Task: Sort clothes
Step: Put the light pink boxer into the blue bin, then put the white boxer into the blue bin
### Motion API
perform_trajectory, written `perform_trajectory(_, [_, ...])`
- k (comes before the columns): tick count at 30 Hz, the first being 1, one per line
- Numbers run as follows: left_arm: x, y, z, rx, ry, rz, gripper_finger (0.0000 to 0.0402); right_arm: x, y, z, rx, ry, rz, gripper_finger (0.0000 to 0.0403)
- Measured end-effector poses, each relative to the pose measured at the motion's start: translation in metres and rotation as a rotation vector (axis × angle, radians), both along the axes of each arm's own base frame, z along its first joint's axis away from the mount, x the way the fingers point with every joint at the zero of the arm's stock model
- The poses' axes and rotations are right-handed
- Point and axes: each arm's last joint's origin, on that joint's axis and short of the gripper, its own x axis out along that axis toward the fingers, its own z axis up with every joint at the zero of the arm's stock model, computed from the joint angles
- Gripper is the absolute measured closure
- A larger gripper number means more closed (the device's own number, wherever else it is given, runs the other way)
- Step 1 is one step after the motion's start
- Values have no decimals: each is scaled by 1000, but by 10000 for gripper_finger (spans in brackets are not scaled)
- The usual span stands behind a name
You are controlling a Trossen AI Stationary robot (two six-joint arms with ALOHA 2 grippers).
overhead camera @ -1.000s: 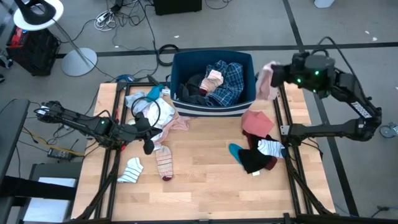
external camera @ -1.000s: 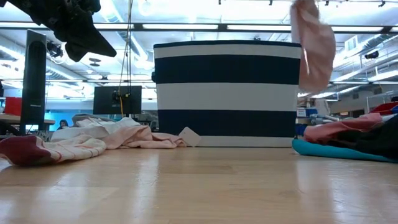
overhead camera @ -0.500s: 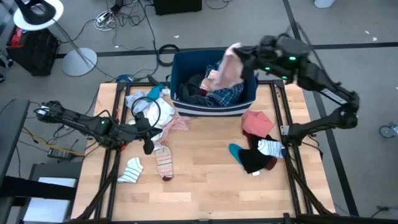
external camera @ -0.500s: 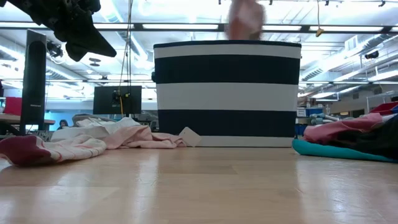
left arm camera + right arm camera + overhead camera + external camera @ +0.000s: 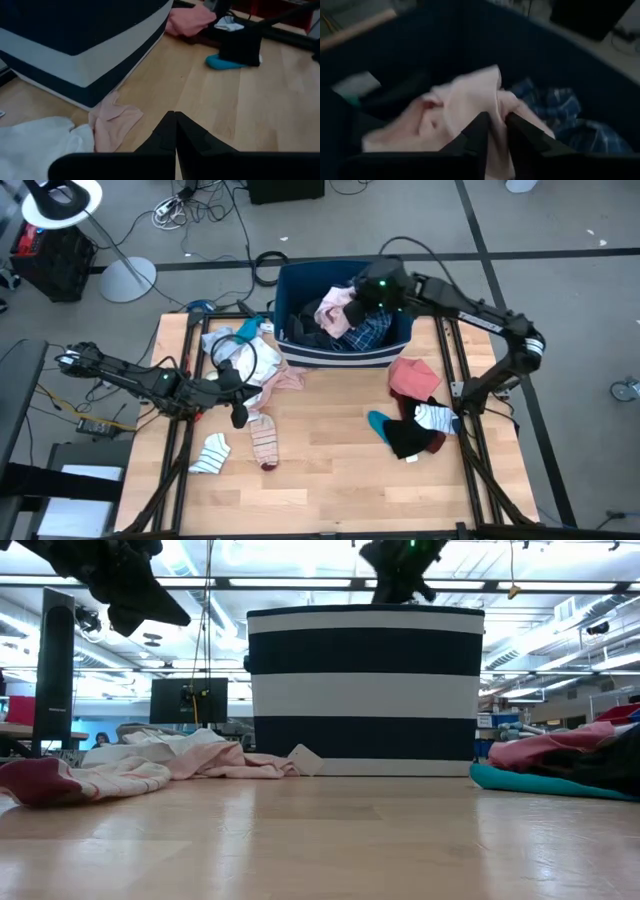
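Observation:
My right gripper [image 5: 360,293] is down inside the dark blue bin with a white stripe [image 5: 340,356] at the table's far edge, opening on a pale pink garment [image 5: 338,308]. It shows above the bin's rim in the low view [image 5: 400,575]. A blue plaid shirt [image 5: 373,330] and a dark piece [image 5: 308,320] lie in the bin. My left gripper [image 5: 238,414] is shut and empty, above the table near a white and pink heap [image 5: 252,370]. Two striped socks [image 5: 265,442] [image 5: 212,452] lie flat on the table. My right gripper has a bunched fold of the pink garment [image 5: 496,107] between its two parting fingers [image 5: 476,131]. The fingers slant down into the bin from its right side. The rest of the garment [image 5: 445,120] lies spread and slack on the clothes in the bin.
A heap at the table's right holds a pink-red piece [image 5: 412,375], a dark piece [image 5: 410,438], a teal piece [image 5: 379,422] and a striped piece [image 5: 436,417]. Bare wood [image 5: 330,460] lies between the heaps. A teal piece [image 5: 245,330] lies left of the bin.
My right gripper has carried the pink garment from beside the bin's right end toward the table's left, over the rim, and down into the bin. The garment, which hung clear below the fingers, now lies on the clothes inside.

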Motion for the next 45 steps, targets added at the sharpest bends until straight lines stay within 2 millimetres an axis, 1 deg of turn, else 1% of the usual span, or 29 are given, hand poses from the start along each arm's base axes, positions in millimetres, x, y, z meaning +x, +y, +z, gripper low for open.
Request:
perform_trajectory(3, [1,0,3,-9,-31,0,396,1,-4,-10,30,65,8,308])
perform_trajectory(6, [4,-1,7,-11,-76,-6,396,-2,-2,-10,36,95,17,282])
perform_trajectory(9, [4,-1,8,27,-79,-33,396,-14,4,-1,31,88,18,257])
perform_trajectory(12, [4,-1,8,55,-77,-8,396,-33,13,14,22,70,18,236])
perform_trajectory(18, [4,0,8,65,-77,3,396,-77,39,39,43,27,10,205])
perform_trajectory(21, [5,-1,7,60,-63,-15,396,-95,56,45,80,17,16,199])
perform_trajectory(24, [6,-2,4,51,-41,-22,393,-107,73,49,95,24,64,197])
perform_trajectory(27, [7,2,-3,27,14,19,376,-113,88,46,112,8,110,198])
perform_trajectory(31, [6,10,-9,24,68,115,337,-115,102,34,134,22,136,198])
perform_trajectory(35, [9,16,-11,40,81,171,303,-114,113,12,163,66,129,198])
perform_trajectory(39, [14,16,-14,31,77,198,287,-111,126,-23,175,144,90,199])
perform_trajectory(42, [18,15,-21,21,123,189,285,-109,137,-53,175,186,58,198])
perform_trajectory(45, [23,18,-30,2,178,231,285,-107,148,-82,197,195,38,198])
